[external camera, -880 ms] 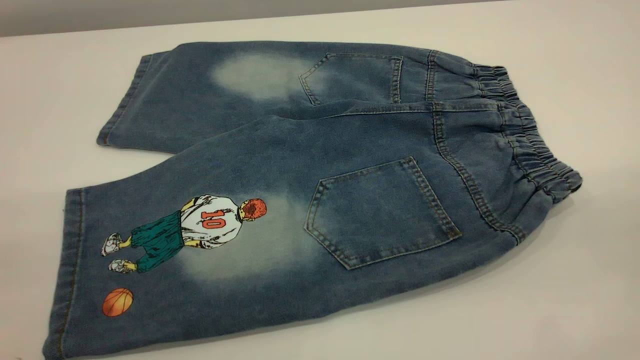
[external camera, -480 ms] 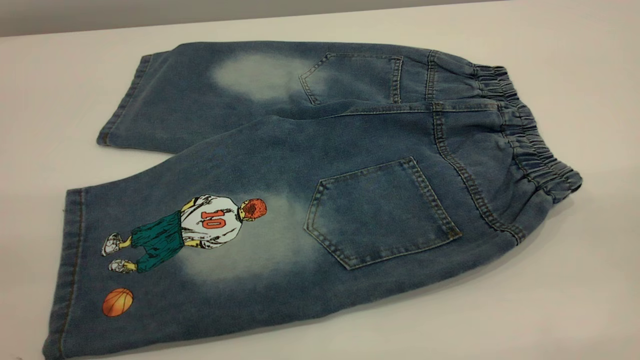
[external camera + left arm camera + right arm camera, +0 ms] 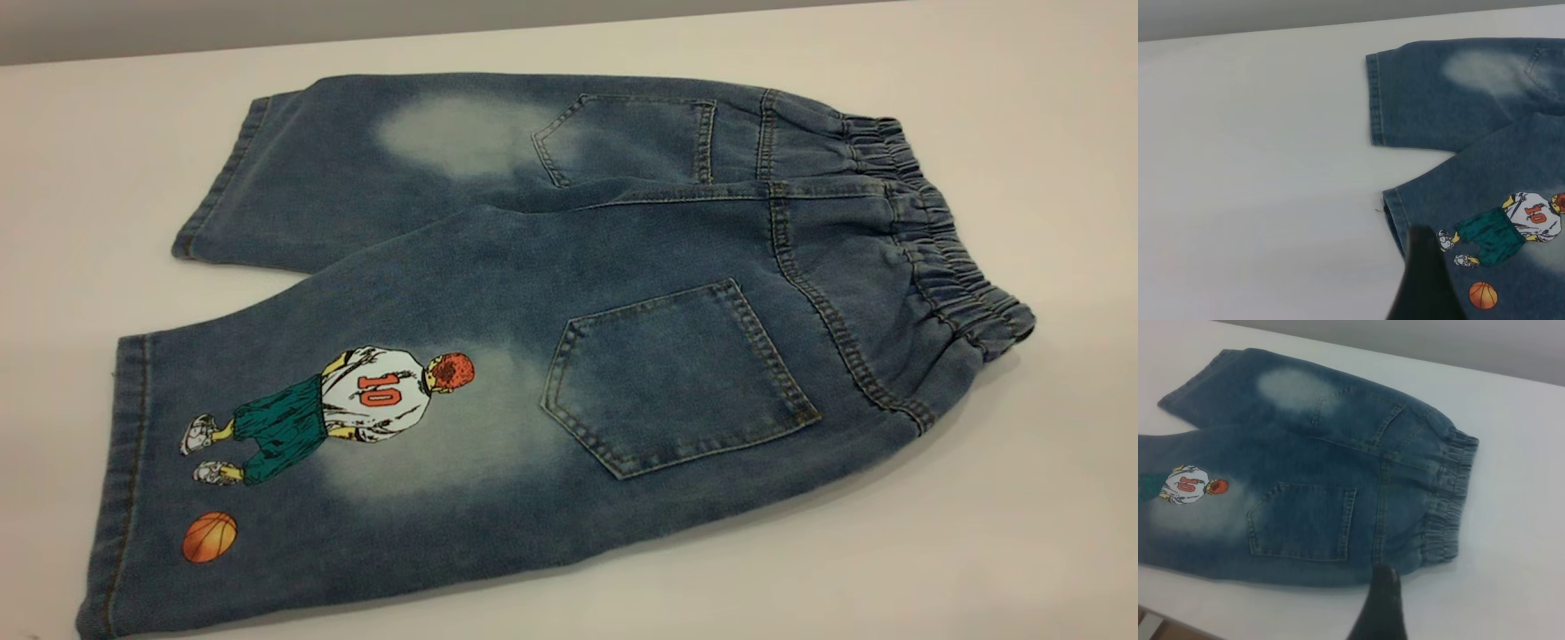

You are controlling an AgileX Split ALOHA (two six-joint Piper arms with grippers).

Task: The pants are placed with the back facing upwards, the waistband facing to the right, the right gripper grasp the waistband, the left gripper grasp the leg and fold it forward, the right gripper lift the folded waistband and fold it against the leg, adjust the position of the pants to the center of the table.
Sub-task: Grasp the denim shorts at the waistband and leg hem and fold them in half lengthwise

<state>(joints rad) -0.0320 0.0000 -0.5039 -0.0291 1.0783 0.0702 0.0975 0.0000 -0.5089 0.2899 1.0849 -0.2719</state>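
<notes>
Left gripper (image 3: 1426,280): hovering above the printed leg's hem, touching nothing — only one dark finger is showing, so its opening cannot be told.
Right gripper (image 3: 1379,607): hanging just off the pants' near edge below the waistband — opening cannot be told.
Leg (image 3: 293,427): lying flat, nearest part of the pants.
Pants (image 3: 622,293): lying back-up on the table (image 3: 1022,498), unfolded.
Waistband (image 3: 942,249): sitting at the pants' right end, ungrasped.

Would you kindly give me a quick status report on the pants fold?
Left gripper over printed leg hem, right gripper near waistband; neither gripping. Blue denim pants flat, unfolded, on white table. Nothing in the way.
</notes>
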